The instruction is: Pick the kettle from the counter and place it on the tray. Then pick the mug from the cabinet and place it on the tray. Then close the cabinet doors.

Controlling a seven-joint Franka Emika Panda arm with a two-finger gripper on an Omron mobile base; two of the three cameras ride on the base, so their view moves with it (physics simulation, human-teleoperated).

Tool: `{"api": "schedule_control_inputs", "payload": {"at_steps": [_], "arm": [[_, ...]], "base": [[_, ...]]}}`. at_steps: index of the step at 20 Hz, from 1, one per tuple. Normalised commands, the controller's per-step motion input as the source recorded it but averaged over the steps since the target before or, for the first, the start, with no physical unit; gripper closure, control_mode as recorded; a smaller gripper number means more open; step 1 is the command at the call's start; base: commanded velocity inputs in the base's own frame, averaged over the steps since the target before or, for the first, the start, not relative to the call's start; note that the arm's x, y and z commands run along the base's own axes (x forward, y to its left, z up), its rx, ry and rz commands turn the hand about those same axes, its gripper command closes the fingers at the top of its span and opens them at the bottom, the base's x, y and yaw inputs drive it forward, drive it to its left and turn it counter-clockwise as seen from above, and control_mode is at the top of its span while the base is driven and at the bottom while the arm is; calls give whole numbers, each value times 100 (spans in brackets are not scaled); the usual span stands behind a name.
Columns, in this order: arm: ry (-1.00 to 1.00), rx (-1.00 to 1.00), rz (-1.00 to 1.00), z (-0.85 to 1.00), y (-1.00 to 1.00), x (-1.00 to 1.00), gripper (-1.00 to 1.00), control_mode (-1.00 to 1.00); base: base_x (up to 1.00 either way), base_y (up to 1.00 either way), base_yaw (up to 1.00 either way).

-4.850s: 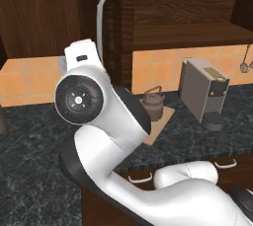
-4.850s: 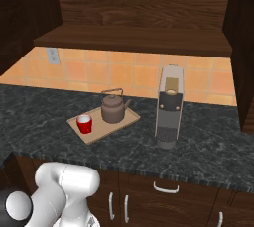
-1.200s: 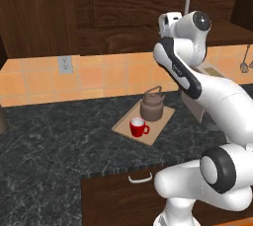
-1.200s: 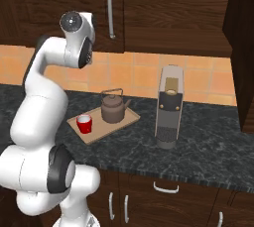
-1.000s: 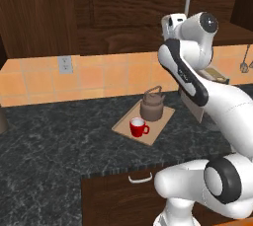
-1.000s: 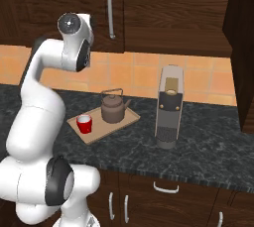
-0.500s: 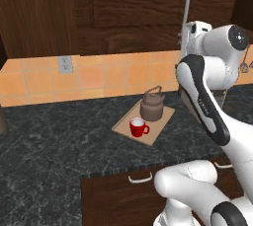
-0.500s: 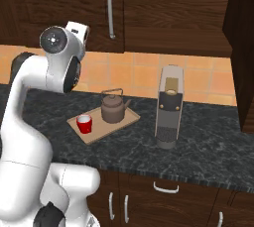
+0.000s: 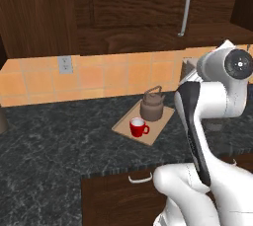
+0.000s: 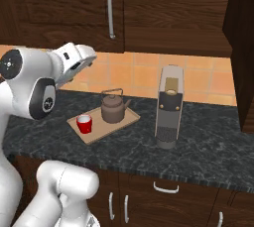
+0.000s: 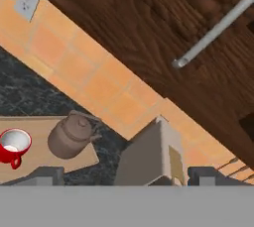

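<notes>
The kettle (image 9: 152, 105) and the mug (image 9: 138, 128) both stand on the tray (image 9: 157, 132), which lies on the counter (image 9: 59, 136) toward its back edge, the mug at the tray's front corner. The cabinet doors (image 10: 74, 8) are closed. The gripper (image 11: 124, 175) has its fingers spread wide, holding nothing.

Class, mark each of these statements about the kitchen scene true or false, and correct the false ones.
1. The red mug stands on the tray. True.
2. The kettle sits on the bare counter, off the tray. False: it is on the tray beside the mug.
3. The cabinet door with the white bar handle is shut. True.
4. The mug lies tipped on its side. False: it stands upright, white inside showing.
5. The toaster stands on the tray. False: it is on the counter.
</notes>
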Motion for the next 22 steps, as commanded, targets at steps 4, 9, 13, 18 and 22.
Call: {"api": "schedule_control_inputs", "payload": {"at_steps": [4,9,13,18,22], "arm": [[-3,94,-64,0,0,-61,-100,-100],[-16,71,-53,0,0,-61,-100,-100],[-16,61,-41,0,1,-59,-100,-100],[-10,63,-31,0,-6,-47,-100,-100],[-4,51,-38,0,0,-23,-100,-100]], "base": [[0,0,0],[0,0,0],[0,0,0],[0,0,0],[0,0,0]]}}
